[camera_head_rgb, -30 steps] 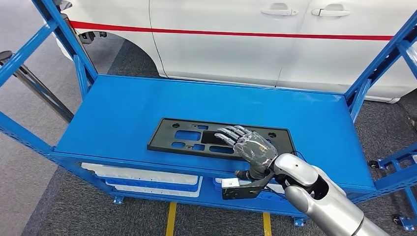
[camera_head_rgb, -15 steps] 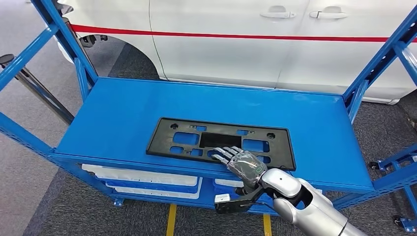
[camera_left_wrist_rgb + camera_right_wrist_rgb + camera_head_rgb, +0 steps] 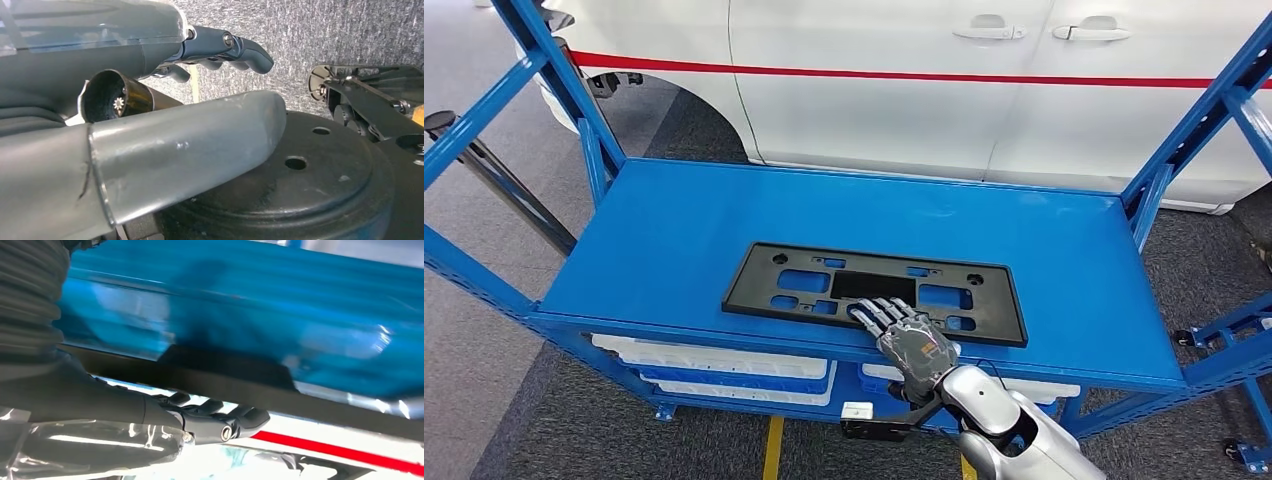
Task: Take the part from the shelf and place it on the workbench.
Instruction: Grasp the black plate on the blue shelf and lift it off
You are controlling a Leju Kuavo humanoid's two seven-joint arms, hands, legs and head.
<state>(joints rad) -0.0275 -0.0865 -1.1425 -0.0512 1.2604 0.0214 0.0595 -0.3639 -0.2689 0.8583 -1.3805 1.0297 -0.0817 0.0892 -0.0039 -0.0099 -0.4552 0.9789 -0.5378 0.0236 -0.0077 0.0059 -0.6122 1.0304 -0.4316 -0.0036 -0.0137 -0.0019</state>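
The part (image 3: 759,285) is a flat black plastic plate with several cut-outs, lying on the blue shelf (image 3: 674,220) near its front edge. My right hand (image 3: 904,338) comes in from below and reaches over that front edge, its fingers (image 3: 874,315) stretched out flat on the plate's near rim. In the right wrist view the plate's dark edge (image 3: 225,382) runs just past the extended fingers (image 3: 220,422) of my right hand (image 3: 150,435); whether the thumb is under it is hidden. My left hand (image 3: 125,60) hangs over the floor with thumb and fingers apart, holding nothing.
A white car (image 3: 924,90) with a red stripe stands right behind the shelf. Blue uprights (image 3: 574,110) and braces (image 3: 1194,130) frame both ends. White bins (image 3: 714,360) sit on the level below. A metal pole (image 3: 494,180) leans at the left.
My right hand has sunk lower. The plate has stayed where it was.
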